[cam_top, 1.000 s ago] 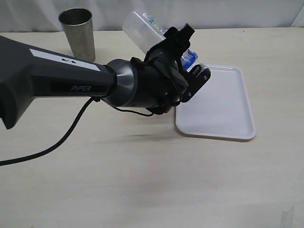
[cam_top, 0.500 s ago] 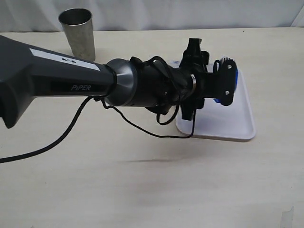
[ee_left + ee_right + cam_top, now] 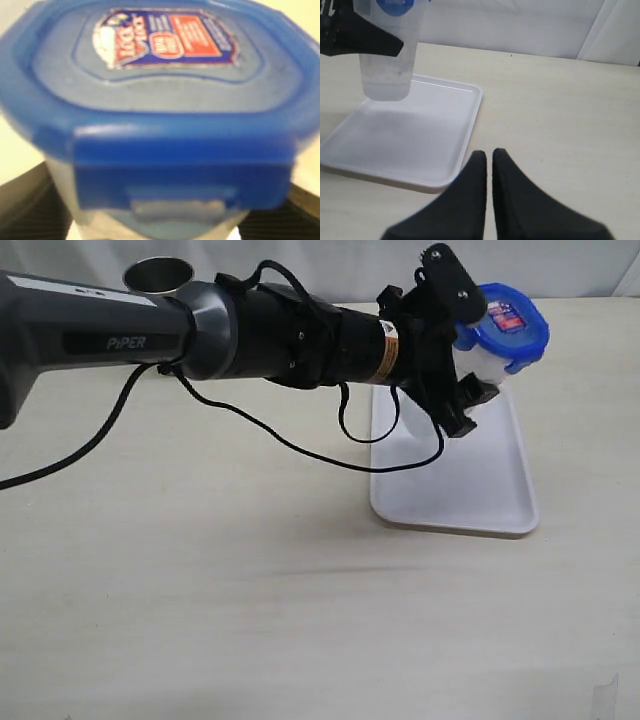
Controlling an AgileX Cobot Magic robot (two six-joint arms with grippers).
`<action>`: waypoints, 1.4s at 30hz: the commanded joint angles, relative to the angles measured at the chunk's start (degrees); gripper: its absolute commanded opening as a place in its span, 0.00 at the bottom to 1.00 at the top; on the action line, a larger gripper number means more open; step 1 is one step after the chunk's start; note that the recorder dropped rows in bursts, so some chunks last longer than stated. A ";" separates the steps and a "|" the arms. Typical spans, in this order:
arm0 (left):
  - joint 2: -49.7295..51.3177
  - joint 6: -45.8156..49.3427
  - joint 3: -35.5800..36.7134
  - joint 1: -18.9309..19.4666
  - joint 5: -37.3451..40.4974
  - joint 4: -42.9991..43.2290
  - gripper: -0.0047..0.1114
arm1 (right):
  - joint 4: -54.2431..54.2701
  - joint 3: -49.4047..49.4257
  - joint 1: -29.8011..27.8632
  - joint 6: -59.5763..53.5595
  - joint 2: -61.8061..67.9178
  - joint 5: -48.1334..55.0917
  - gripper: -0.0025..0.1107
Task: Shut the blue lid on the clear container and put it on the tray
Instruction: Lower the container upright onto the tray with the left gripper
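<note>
The clear container [image 3: 481, 364] stands upright in the air with the blue lid [image 3: 505, 324] sitting on its rim. My left gripper [image 3: 468, 346] grips the container's body just below the lid. It hangs over the far end of the white tray [image 3: 480, 490]. The left wrist view is filled by the blue lid [image 3: 165, 75], its red-and-white label up, with the clear container [image 3: 185, 226] below it. In the right wrist view my right gripper [image 3: 489, 152] is shut and empty, well up over the table beside the tray [image 3: 405, 142]; the clear container [image 3: 387, 65] hovers at the tray's far side.
A grey metal cup [image 3: 160, 274] stands at the back left, mostly hidden behind the left arm. A black cable [image 3: 250, 425] droops from that arm over the table.
The left arm has risen and turned its wrist, bringing the lidded container from tilted behind the gripper to upright over the tray's far end. The right gripper stays shut.
</note>
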 commanded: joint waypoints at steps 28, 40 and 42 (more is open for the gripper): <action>9.95 19.87 -0.77 2.71 -15.76 -28.87 0.04 | 0.04 0.13 -0.17 -0.13 -0.25 -0.84 0.06; 10.49 19.87 -0.77 2.71 -14.53 -28.87 0.04 | 0.04 0.13 -0.17 -0.13 -0.25 -0.84 0.06; 10.49 19.87 -0.77 2.71 -14.07 -29.15 0.04 | 0.04 0.13 -0.17 -0.13 -0.25 -0.84 0.06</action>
